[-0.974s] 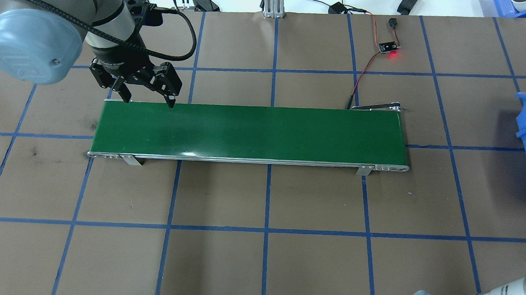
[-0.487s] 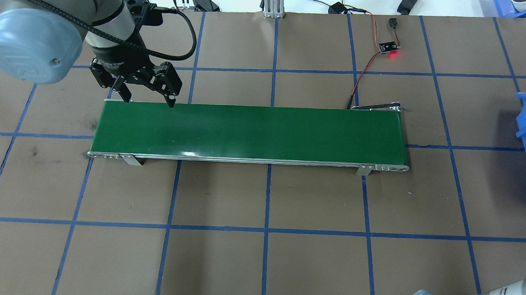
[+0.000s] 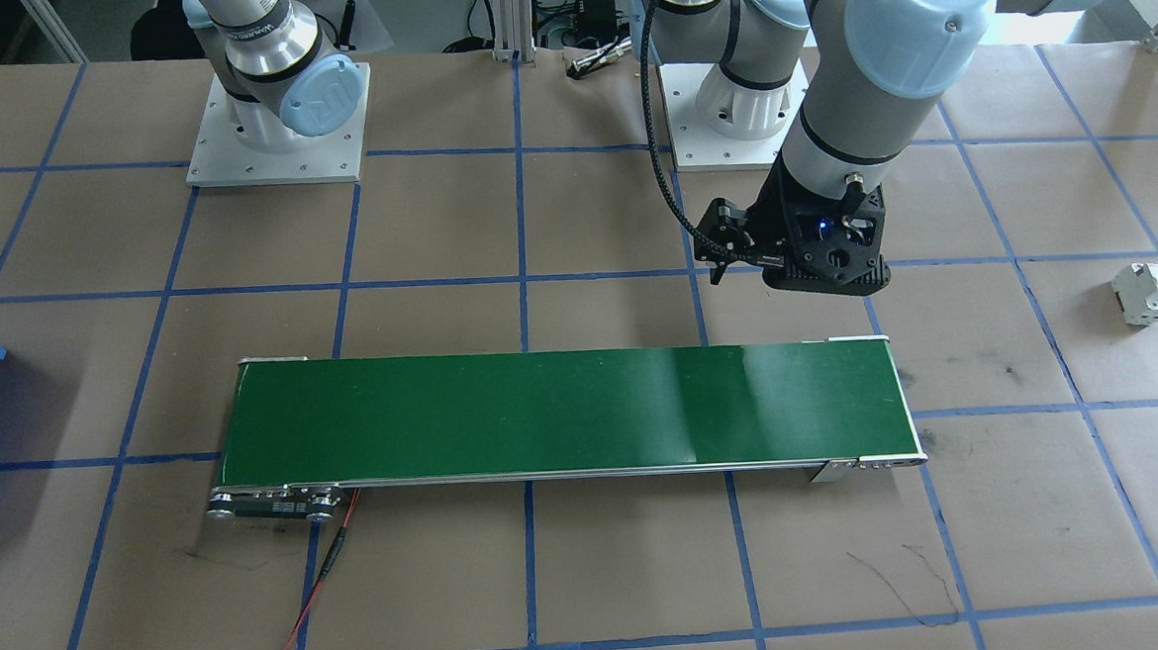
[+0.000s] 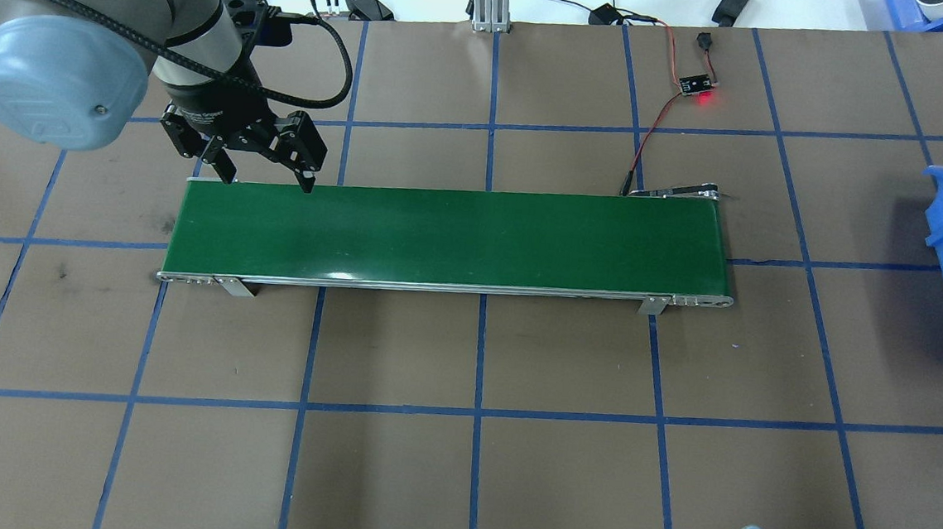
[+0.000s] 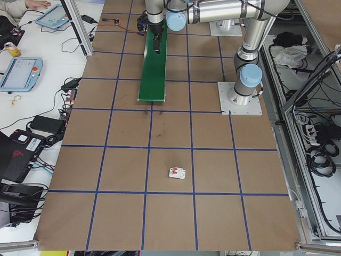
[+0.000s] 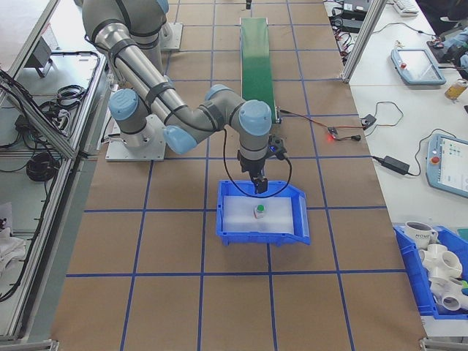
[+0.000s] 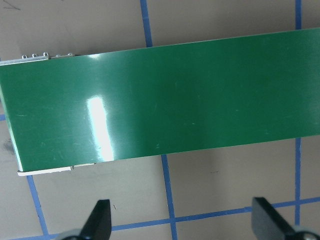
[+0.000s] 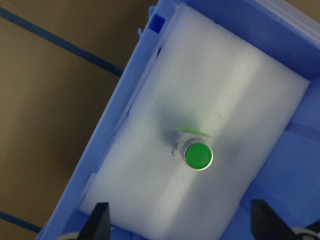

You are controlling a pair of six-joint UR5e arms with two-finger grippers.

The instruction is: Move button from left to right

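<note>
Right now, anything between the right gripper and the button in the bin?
Nothing visible. The button stands upright on white foam inside the blue bin, alone there. The right gripper is open above it, with only air between.

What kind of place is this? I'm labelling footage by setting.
Likely a robotics lab: two arms bolted to a taped-grid table, a small conveyor, and teach pendants on side benches.
</note>
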